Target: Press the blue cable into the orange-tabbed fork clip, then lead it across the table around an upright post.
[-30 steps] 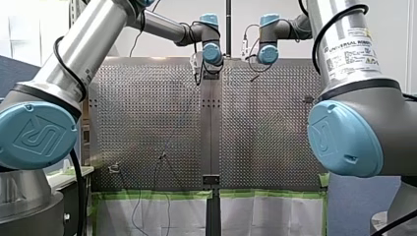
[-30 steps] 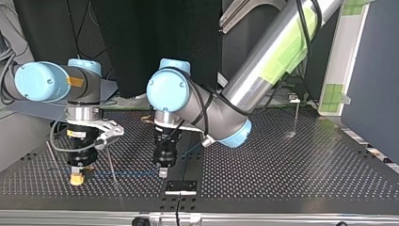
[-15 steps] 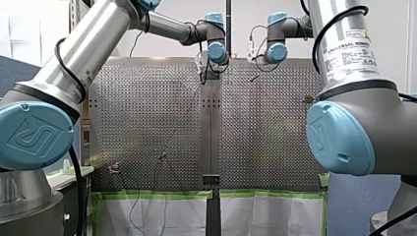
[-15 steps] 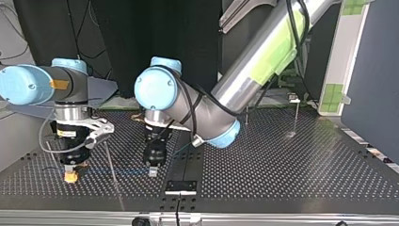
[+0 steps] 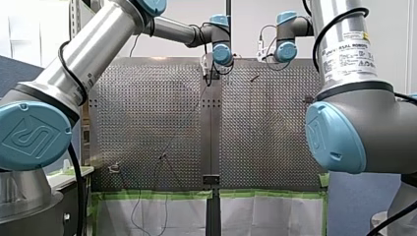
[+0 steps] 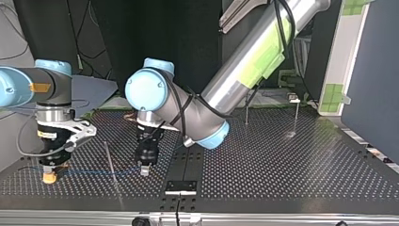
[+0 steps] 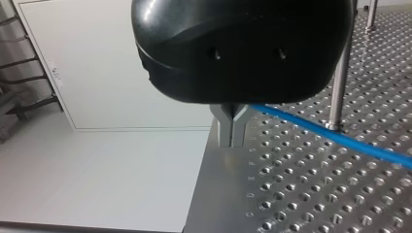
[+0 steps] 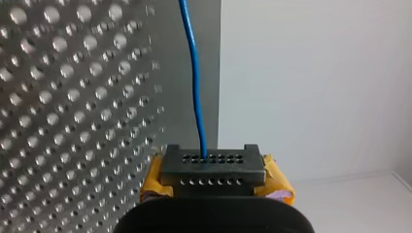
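Perforated table, dark backdrop | my left gripper: metal fingers pinched on blue cable, near upright post | my right gripper: yellow pads clamped on cable, beyond post | cable passes post's foot | judged light, limp, slippery; grip close to post.

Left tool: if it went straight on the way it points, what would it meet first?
The perforated table. My left tool points straight down, its tips just above the surface near the table's edge. The blue cable leaves sideways, out of that line. The depth of the gap is unclear.
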`<state>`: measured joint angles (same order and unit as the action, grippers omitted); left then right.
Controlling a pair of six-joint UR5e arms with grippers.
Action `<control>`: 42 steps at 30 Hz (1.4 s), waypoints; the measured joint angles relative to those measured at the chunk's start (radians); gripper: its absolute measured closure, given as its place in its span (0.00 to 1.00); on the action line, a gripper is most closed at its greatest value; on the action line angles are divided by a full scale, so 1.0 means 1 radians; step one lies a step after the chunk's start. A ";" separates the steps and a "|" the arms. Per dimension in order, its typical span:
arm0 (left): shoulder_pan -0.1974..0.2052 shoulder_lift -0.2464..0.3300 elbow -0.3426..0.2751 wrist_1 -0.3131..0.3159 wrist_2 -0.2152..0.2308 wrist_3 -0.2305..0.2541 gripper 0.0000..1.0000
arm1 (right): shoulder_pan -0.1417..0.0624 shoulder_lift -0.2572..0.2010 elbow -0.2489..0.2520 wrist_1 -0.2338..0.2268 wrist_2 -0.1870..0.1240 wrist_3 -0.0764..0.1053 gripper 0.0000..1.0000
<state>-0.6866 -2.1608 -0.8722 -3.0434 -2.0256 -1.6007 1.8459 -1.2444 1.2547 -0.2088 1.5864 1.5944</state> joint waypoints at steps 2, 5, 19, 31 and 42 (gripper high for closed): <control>-0.003 -0.007 0.010 -0.002 0.000 -0.004 0.98 | -0.011 0.001 0.000 0.000 0.000 0.000 1.00; -0.010 -0.025 0.029 -0.014 0.002 -0.008 0.98 | -0.025 0.001 0.000 0.000 -0.002 0.000 1.00; -0.049 -0.149 0.129 -0.066 0.017 -0.019 0.98 | -0.071 0.025 0.001 -0.004 -0.027 0.004 1.00; -0.053 -0.206 0.131 -0.042 0.019 -0.020 0.98 | -0.097 0.054 0.002 -0.014 -0.036 0.019 1.00; -0.051 -0.249 0.131 -0.022 0.020 -0.023 0.98 | -0.107 0.112 0.013 -0.017 -0.032 0.033 1.00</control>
<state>-0.7380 -2.4095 -0.7412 -3.0652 -2.0055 -1.6234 1.7392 -1.1319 1.2676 -0.2258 1.5540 1.6274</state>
